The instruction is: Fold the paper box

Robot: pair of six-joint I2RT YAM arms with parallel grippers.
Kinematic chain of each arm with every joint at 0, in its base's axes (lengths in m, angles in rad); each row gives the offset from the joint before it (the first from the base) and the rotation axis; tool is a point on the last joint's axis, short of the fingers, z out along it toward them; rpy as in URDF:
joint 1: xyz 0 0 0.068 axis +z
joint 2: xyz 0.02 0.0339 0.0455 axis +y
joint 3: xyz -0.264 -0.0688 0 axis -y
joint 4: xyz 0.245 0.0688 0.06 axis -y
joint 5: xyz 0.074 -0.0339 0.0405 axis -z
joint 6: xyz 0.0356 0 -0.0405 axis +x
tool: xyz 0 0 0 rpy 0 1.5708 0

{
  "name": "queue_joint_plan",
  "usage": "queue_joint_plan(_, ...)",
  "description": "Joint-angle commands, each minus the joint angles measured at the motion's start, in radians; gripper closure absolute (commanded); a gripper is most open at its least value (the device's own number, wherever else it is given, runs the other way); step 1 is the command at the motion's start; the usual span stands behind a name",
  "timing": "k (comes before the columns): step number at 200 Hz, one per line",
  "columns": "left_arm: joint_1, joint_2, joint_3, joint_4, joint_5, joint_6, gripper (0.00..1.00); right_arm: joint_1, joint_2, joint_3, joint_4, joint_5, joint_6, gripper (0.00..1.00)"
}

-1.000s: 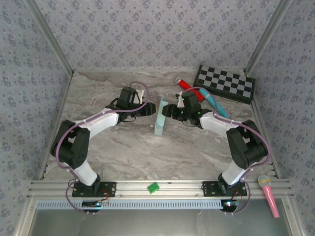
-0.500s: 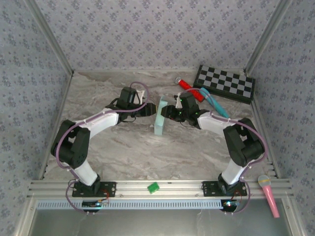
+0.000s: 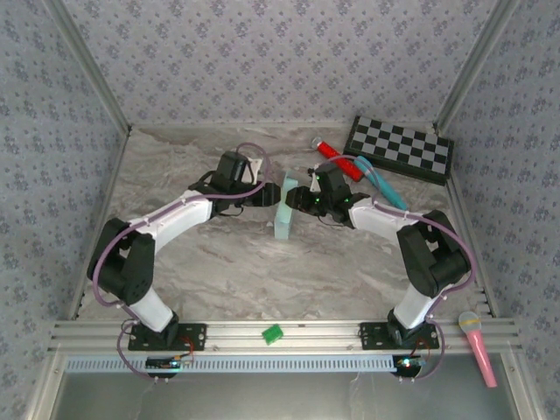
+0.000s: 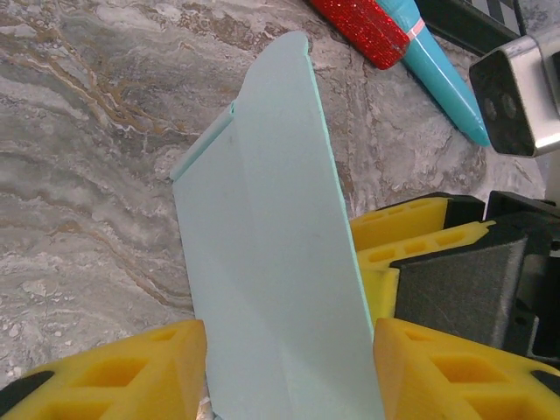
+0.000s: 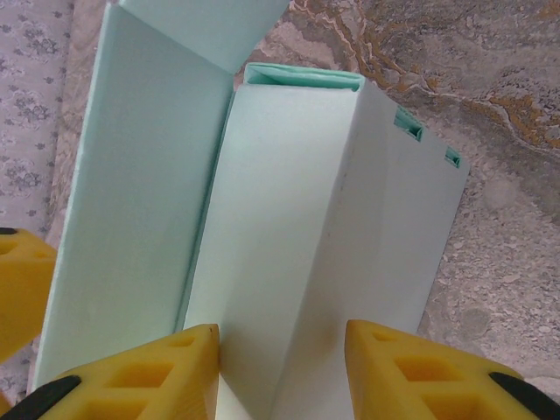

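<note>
The paper box (image 3: 286,207) is pale blue card, partly folded, standing on edge at the middle of the marble table. My left gripper (image 3: 269,198) meets it from the left and my right gripper (image 3: 297,199) from the right. In the left wrist view a flat panel of the paper box (image 4: 271,262) fills the gap between my yellow fingers (image 4: 114,376), lying beyond them. In the right wrist view a folded tube section of the paper box (image 5: 289,236) sits between my fingertips (image 5: 157,367), with an open flap to its left.
A checkered board (image 3: 400,149) lies at the back right. A red glittery stick (image 3: 330,153) and a teal marker (image 3: 382,186) lie just behind the right arm. A small green piece (image 3: 273,333) and a pink microphone (image 3: 478,346) rest on the front rail.
The right gripper has shifted left against the box and its jaws have narrowed. The left jaws have widened slightly. The box stays upright in place.
</note>
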Motion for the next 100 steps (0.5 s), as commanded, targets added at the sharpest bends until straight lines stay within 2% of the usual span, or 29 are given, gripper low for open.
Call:
queue_joint_plan(1,-0.02,-0.041,0.054,-0.056,-0.07,0.044,0.44,-0.004,0.016,-0.002,-0.081,0.038,-0.012,0.57)
queue_joint_plan(43,-0.046,-0.052,0.083,-0.074,-0.123,0.067,0.37,-0.011,-0.001,0.087,-0.068,-0.014,-0.013,0.53)
queue_joint_plan(100,-0.082,-0.032,0.146,-0.17,-0.236,0.093,0.26,-0.028,-0.07,0.135,-0.227,0.082,-0.076,0.48)
